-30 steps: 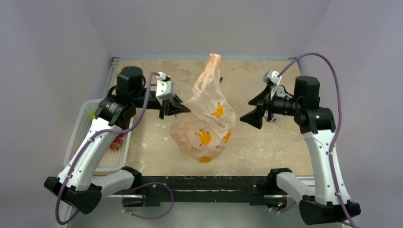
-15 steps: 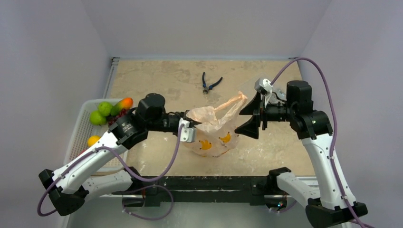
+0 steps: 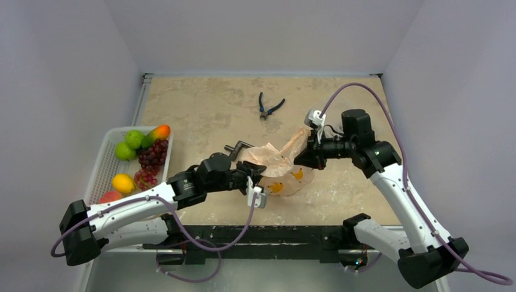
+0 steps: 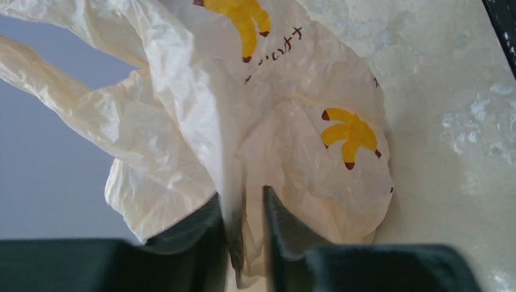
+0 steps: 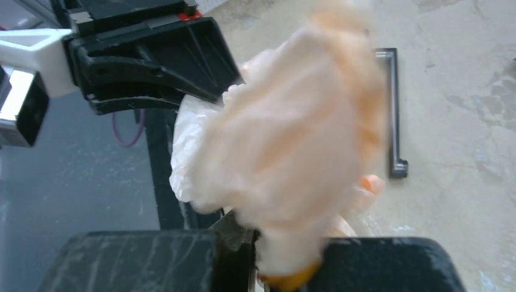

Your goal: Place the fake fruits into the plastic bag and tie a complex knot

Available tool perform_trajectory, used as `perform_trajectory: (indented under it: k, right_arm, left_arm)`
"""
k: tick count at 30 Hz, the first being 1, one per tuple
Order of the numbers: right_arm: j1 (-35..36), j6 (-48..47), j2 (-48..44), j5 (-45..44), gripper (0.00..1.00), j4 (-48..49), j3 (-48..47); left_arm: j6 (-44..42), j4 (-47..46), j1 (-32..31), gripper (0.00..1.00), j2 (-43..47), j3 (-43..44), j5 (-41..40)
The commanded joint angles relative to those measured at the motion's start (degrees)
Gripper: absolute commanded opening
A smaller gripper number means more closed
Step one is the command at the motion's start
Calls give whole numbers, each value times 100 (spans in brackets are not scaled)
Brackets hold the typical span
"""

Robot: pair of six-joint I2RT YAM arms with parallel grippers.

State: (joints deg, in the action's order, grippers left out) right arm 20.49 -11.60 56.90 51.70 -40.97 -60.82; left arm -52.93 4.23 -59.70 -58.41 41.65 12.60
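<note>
Bag-opening looks to be the step in hand, since no fruit shows inside as far as can be seen. The left claw (image 3: 255,176) is all but closed, with a fold of the thin, crinkly, translucent peach plastic bag (image 3: 277,167), printed with yellow bananas, nipped between its jaws. Its wrist view shows the film running straight down into the narrow slot between them. The right claw (image 3: 302,159) is closed tight on a bunched upper part of the same bag, which bulges out directly ahead of it. That view is too blurred to tell whether the bunch is a handle loop. The bag hangs slack above the mottled beige table (image 3: 201,109), between the two claws and touching both.

The small plastic fake fruits (image 3: 145,179) lie in the white mesh basket (image 3: 104,163), well apart from the left claw, behind it and to its arm's outer side. Among them are green round fruits (image 3: 134,139), an orange-red-green mango (image 3: 159,132), a dark purple grape bunch (image 3: 152,155) and a yellow-orange citrus (image 3: 123,182). Dark-handled pliers (image 3: 269,108) lie beyond both claws, further out on the table. A black L-shaped bar (image 3: 236,148) lies just beside the left claw, on its far side.

As I judge it, the next move calls for drawing the claws apart so the mouth gapes, gently, because the film looks easy to tear. One claw must then let go and travel back to the basket while the other holds the mouth up. Tying comes only after that.
</note>
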Motion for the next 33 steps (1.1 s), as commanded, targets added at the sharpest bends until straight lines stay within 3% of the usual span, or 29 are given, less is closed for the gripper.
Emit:
perform_trajectory:
  k: [1, 2, 3, 7, 10, 14, 17, 20, 27, 33]
  right_arm:
    - [37, -902, -204, -751, 0, -39, -2]
    - [41, -1094, -304, -821, 0, -22, -7]
    - [50, -1219, -394, -874, 0, 8, -15]
    - [169, -2291, -634, -1131, 0, -303, -16]
    - [226, -3035, -906, -1540, 0, -223, 239]
    - [234, -3495, -1235, -1950, 0, 423, 492]
    - [229, -3656, -1325, -2160, 0, 970, 574]
    - [235, -3912, -1326, -2031, 0, 1130, 476]
    - [236, -5120, -1428, -1466, 0, 949, 353]
    - [236, -6048, -1512, -1207, 0, 644, 452]
  left_arm:
    - [-326, 18, -20, 40, 683, -404, 381]
    - [-239, 645, -11, 55, 837, -320, 674]
    - [-64, 1150, -7, 61, 961, -237, 882]
    - [1381, 2532, 195, 66, 1385, 302, 1328]
    - [2481, 2865, 611, 71, 1533, 890, 1507]
    - [3154, 2858, 1304, 76, 1305, 1560, 1749]
    - [3066, 2809, 1616, 78, 967, 1875, 1934]
    - [2461, 2772, 1625, 99, 573, 2010, 2281]
    - [2072, 2315, 1678, 100, -559, 2984, 1958]
    - [1602, 2349, 1813, 100, -1177, 3510, 2356]
